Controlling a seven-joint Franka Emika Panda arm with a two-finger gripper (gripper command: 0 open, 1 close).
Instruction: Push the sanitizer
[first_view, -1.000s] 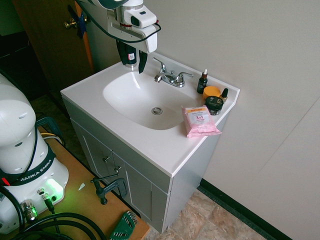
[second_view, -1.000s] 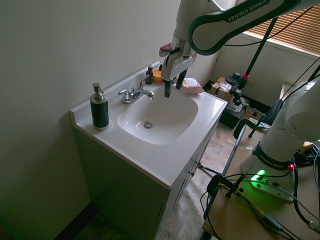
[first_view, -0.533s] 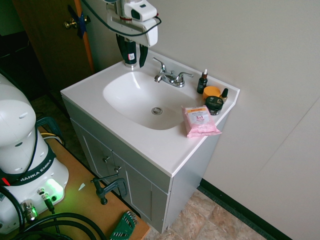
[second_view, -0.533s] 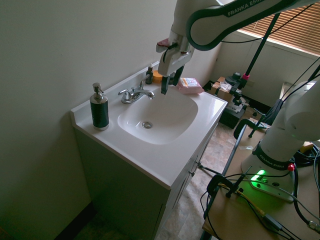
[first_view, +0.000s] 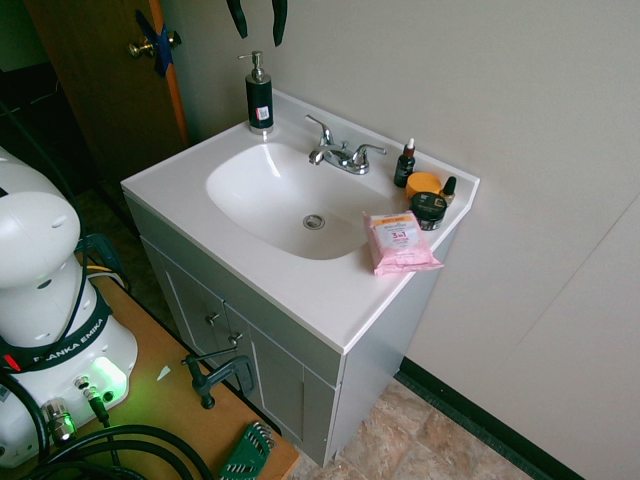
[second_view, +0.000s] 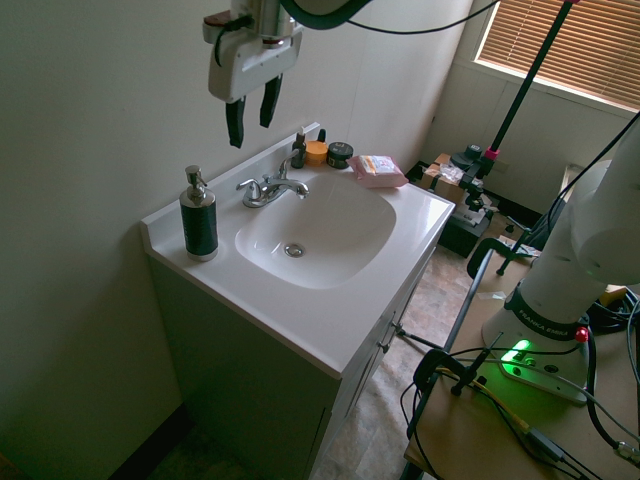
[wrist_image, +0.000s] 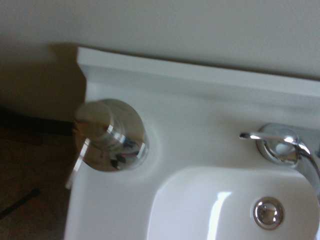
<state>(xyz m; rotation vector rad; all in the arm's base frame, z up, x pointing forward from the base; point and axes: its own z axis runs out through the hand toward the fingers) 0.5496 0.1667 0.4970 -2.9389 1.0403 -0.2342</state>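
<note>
Approach step: gripper (second_view: 251, 108), its 2 fingers apart (empty), hangs above the sanitizer (second_view: 198, 218); next, close the fingers above it.

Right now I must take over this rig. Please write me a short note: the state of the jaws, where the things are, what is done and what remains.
Gripper: open, empty, pointing down, high above the vanity, between the sanitizer and the faucet in the second exterior view.
Sanitizer: upright on the back corner of the sink top, near the wall, at the far end from the pink wipes packet and small jars.
Done: nothing visible; the gripper touches nothing.
Left: close the fingers and press down on the sanitizer's pump from above, probably keeping the push straight so that it does not tip.
</note>
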